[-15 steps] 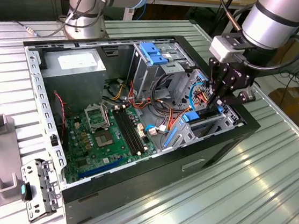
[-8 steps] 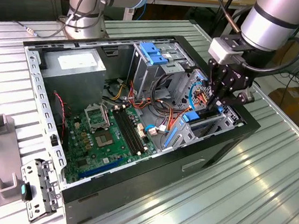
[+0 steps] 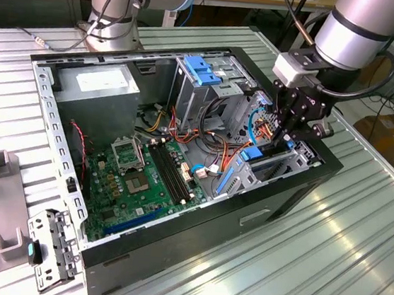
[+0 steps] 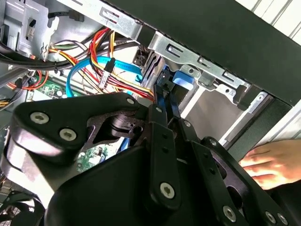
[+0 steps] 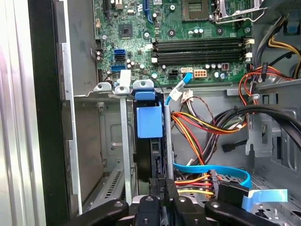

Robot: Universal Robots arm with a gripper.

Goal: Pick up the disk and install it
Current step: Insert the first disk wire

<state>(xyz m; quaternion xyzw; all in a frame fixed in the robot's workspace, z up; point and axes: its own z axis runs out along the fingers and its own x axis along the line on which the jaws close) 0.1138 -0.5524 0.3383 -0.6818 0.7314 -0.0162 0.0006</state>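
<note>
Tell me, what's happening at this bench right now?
A robot arm is working inside an open computer case lying on a slatted metal table. Its gripper is lowered into the metal drive bay at the case's front corner and is closed on the disk, which stands on edge in the bay with its blue rail tab showing. A person's hand rests outside the case beside that bay.

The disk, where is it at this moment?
The disk stands on edge in the metal drive cage, at the open computer case's end on the exterior view's right, directly under the pincer.
</note>
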